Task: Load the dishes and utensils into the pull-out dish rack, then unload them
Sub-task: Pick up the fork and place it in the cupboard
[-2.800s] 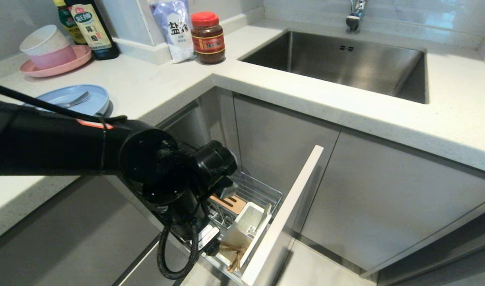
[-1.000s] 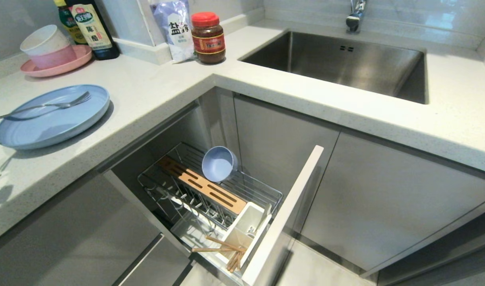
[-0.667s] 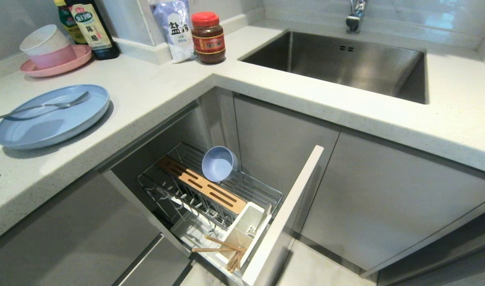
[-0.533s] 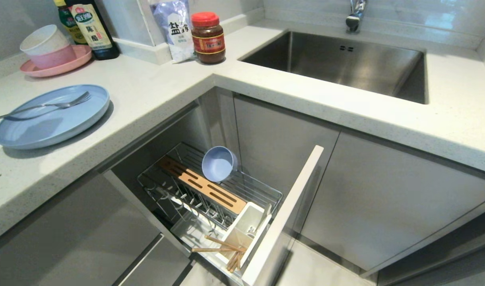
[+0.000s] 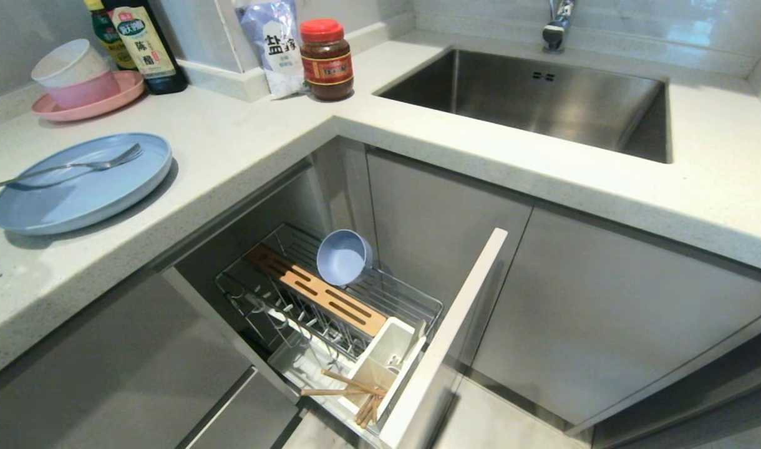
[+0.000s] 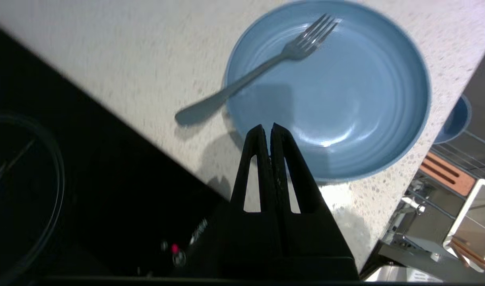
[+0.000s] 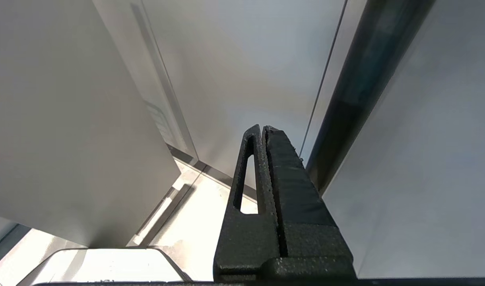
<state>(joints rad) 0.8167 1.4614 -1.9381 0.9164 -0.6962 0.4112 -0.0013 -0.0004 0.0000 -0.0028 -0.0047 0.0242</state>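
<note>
Left hand (image 6: 270, 131) gone from rack (image 5: 330, 299), shut empty over 1 plate (image 6: 346, 119) w/ 1 fork (image 6: 266, 67); 1 bowl (image 5: 343, 257), prob. 4 chopsticks (image 5: 355, 390) racked.

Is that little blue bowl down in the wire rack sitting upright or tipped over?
Tipped. The small blue bowl lies on its side in the pull-out dish rack, its open mouth facing outward, beside the wooden strip.

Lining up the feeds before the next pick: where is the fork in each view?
Head view: fork far left, lying across the blue plate, handle overhanging the rim.
Left wrist view: fork near the top, beyond the shut left gripper.
Right wrist view: not in it.
Shared landmark: the blue plate.
</note>
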